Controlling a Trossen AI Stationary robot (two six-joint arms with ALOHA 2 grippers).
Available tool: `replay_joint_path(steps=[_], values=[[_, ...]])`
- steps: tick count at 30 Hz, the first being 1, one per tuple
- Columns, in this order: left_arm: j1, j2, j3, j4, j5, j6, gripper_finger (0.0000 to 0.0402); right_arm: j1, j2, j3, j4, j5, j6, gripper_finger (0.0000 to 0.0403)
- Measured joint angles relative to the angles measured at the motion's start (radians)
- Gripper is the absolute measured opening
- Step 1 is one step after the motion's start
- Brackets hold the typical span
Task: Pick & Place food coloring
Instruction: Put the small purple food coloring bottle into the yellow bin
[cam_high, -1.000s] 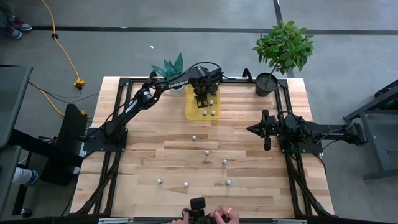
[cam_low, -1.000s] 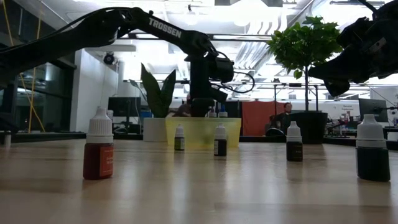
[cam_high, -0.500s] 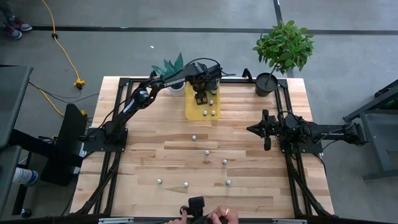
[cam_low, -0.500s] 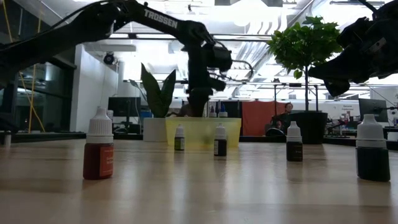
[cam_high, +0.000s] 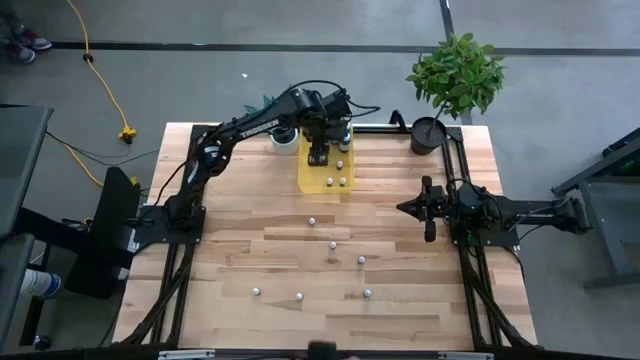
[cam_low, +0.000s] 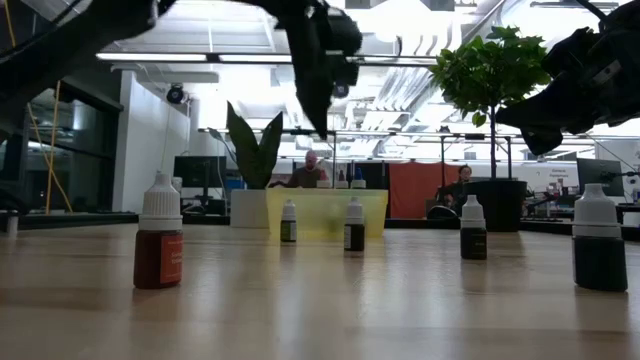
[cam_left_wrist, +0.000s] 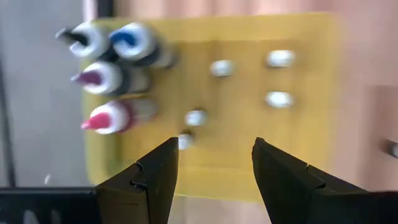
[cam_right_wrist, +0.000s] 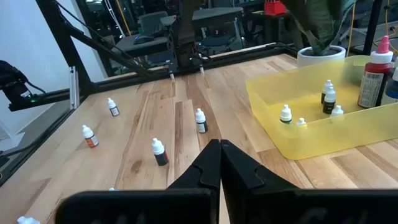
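Six small food coloring bottles (cam_high: 333, 245) stand loose from the tabletop's near edge to its middle. Right gripper (cam_right_wrist: 220, 155) waits clenched at the right edge. Left gripper (cam_left_wrist: 214, 177), released and empty, hangs over the yellow tray (cam_high: 309, 180) at the far edge, which contains further bottles.

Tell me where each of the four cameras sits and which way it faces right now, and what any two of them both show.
High: above the table, straight down; both arms, left pincer over the yellow tray, right pincer waiting at the right side.
Low: table-top height, level across loose bottles toward the room; arms overhead.
Left wrist: looks down past its open fingers into the tray.
Right wrist: looks across the table past its shut fingers.
Shared: all four show the tray.
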Motion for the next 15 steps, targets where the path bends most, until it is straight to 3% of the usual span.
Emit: replay_joint_path(steps=[8,15], values=[[-0.079,-0.112,-0.010,-0.092,0.254,0.205,0.0193,0.000,0.000,0.000,0.000,0.000,0.000,0.0000],[-0.185,-0.188,-0.054,-0.144,0.244,0.238,0.0193,0.000,0.000,0.000,0.000,0.000,0.000,0.0000]])
